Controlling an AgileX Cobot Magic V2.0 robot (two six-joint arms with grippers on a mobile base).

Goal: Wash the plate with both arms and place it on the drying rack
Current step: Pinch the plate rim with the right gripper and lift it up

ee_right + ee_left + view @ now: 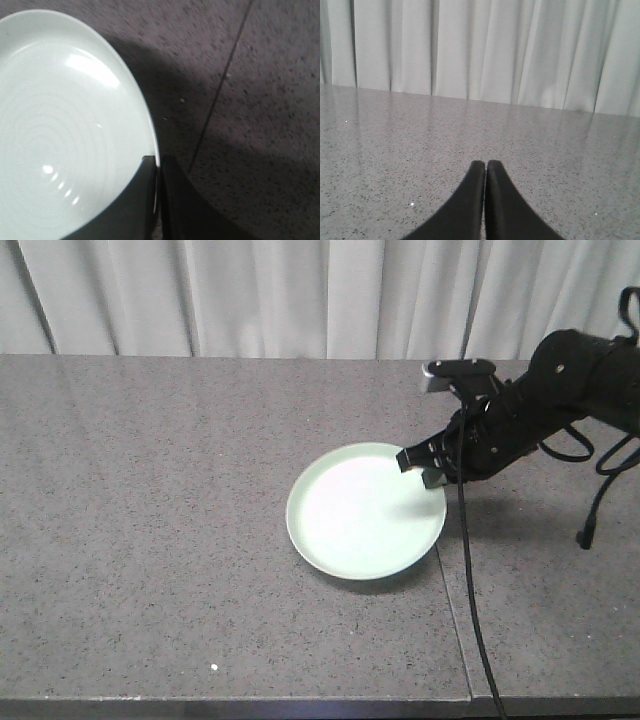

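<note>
A round pale mint-green plate [362, 512] is held up over the grey speckled counter [150, 540], right of centre. My right gripper [425, 466] reaches in from the right on a black arm [560, 390] and is shut on the plate's right rim. In the right wrist view the rim [150, 135] runs between the two fingers: one lies over the plate's [60, 130] inside, the other outside over the counter. My left gripper [485, 165] is shut with nothing in it, low over bare counter, facing the curtain. The drying rack is out of view.
A seam [455, 610] in the counter runs front to back just right of the plate. Black cables [475, 620] hang from the right arm across the counter to its front edge. A white curtain [300, 295] closes off the back.
</note>
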